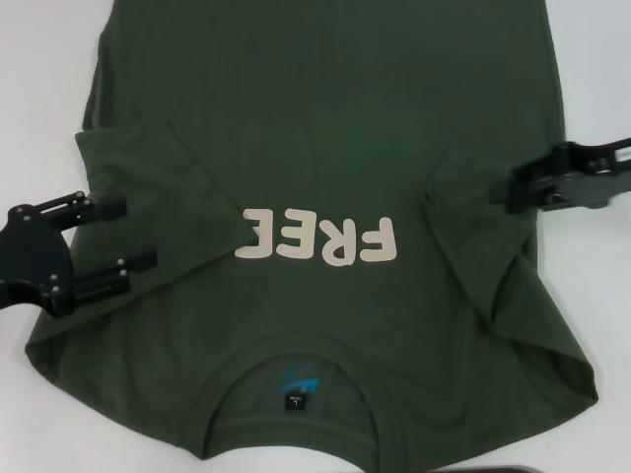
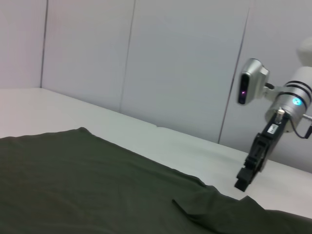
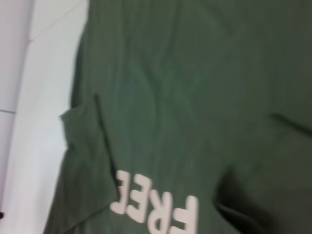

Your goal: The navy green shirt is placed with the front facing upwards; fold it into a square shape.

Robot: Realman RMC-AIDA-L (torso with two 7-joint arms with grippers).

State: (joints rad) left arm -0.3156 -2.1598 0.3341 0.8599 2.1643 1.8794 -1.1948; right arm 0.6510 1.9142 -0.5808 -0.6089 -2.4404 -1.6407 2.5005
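The navy green shirt [image 1: 325, 128] lies flat on the white table [image 1: 44, 79], front up, with the cream "FREE" lettering [image 1: 320, 239] and the collar [image 1: 296, 389] with blue print and black tag at the near edge. Both sleeves are folded inward onto the body, the left one [image 1: 148, 168] and the right one [image 1: 473, 212]. My left gripper [image 1: 138, 235] is open and empty, over the shirt's left edge. My right gripper [image 1: 501, 192] is at the folded right sleeve's edge. In the left wrist view it [image 2: 242, 184] hangs just above the cloth [image 2: 73, 185]. The right wrist view shows the shirt [image 3: 195, 97] from above.
White table shows on both sides of the shirt [image 1: 601, 79]. A grey panelled wall [image 2: 146, 58] stands behind the table's far edge. A dark object [image 1: 513, 469] peeks in at the head view's near edge.
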